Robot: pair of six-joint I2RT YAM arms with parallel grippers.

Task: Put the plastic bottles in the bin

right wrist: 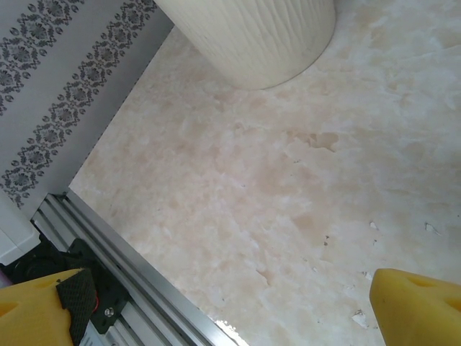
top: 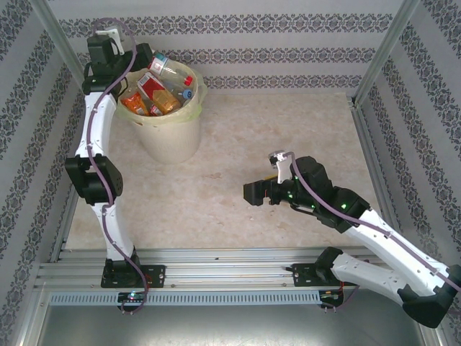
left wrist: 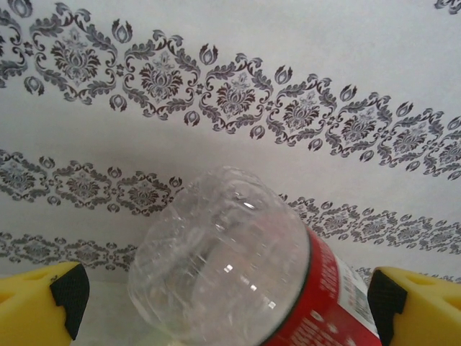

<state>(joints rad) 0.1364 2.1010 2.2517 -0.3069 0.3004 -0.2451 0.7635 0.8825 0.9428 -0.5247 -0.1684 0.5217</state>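
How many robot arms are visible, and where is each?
2. The left arm stretches to the bin at far left; the right arm bends over the table at right. None seems hidden.

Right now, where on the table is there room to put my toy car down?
Bare table lies between the bin and the right gripper, and in the far right corner by the wall. The far left is crowded: the bin, heaped with bottles, stands beside the left arm.

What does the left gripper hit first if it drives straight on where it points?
The red-label bottle, just ahead between the left gripper's open fingers. Past it, the patterned wall; depth unclear.
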